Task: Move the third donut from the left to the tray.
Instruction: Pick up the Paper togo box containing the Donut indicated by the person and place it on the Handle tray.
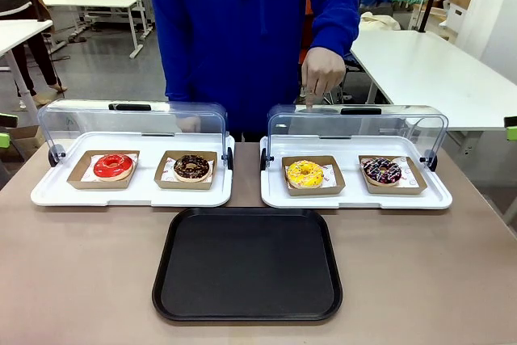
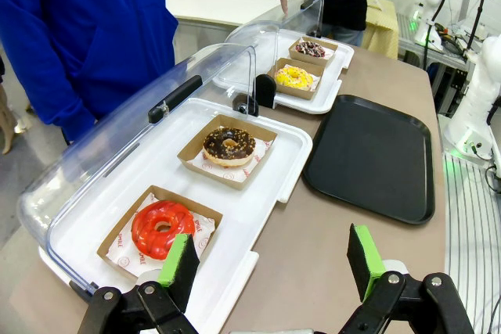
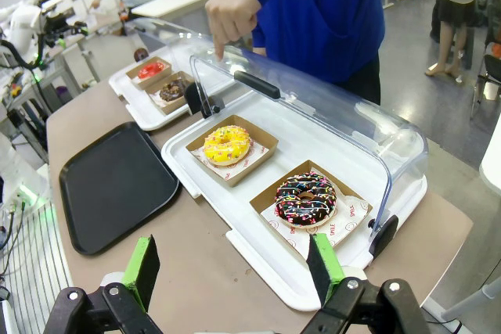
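Note:
The yellow-glazed donut (image 1: 304, 173) lies in its brown cardboard tray inside the right white display tray (image 1: 355, 196), whose clear lid is raised; the same donut (image 3: 227, 144) (image 2: 295, 77) appears in both wrist views. A person's hand (image 1: 323, 73) points a finger down behind that lid. The black tray (image 1: 248, 264) lies flat at the table's near middle. My left gripper (image 2: 272, 260) hangs open above the table by the left display tray, holding nothing. My right gripper (image 3: 232, 263) is open too, near the right display tray's front edge.
The left white display tray (image 1: 133, 191) holds a red-glazed donut (image 1: 113, 166) and a chocolate donut (image 1: 191, 167). A dark sprinkled donut (image 1: 381, 170) sits right of the yellow one. Both lids stand up toward the person in blue at the far side.

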You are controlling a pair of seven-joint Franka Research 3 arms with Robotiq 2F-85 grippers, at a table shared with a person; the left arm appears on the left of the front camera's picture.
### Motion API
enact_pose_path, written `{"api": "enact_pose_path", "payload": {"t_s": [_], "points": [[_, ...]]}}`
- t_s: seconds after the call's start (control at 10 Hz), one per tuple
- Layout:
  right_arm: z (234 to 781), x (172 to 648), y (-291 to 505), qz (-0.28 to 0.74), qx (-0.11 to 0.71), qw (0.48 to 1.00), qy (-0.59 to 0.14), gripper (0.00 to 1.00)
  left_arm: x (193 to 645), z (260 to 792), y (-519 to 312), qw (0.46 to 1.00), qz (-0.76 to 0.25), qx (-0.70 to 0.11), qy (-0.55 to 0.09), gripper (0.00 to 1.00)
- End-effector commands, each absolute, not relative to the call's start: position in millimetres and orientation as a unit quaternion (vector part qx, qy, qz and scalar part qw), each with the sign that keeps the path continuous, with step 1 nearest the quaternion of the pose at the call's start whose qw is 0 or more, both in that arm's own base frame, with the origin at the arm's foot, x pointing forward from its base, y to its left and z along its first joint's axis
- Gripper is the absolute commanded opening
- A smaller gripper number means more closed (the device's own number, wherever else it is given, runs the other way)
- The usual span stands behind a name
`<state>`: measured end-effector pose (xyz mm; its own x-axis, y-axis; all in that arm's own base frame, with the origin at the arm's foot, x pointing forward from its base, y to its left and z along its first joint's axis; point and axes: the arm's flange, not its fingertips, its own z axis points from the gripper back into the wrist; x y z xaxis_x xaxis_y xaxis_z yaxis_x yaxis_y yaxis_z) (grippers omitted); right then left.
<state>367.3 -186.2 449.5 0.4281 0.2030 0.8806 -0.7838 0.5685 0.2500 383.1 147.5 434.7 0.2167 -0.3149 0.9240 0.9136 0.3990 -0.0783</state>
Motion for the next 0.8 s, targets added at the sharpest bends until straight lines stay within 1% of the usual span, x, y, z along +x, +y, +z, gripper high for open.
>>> {"api": "enact_pose_path", "payload": {"t_s": [0.0,0.7], "points": [[451.9,372.3,-187.4,0.323,0.338,0.764,-0.446,1.00,382.7,434.9,148.8,0.701,-0.438,-0.336,-0.452,1.00],[451.9,372.3,-187.4,0.323,0.338,0.764,-0.446,1.00,382.7,434.9,148.8,0.701,-0.438,-0.336,-0.452,1.00]]}}
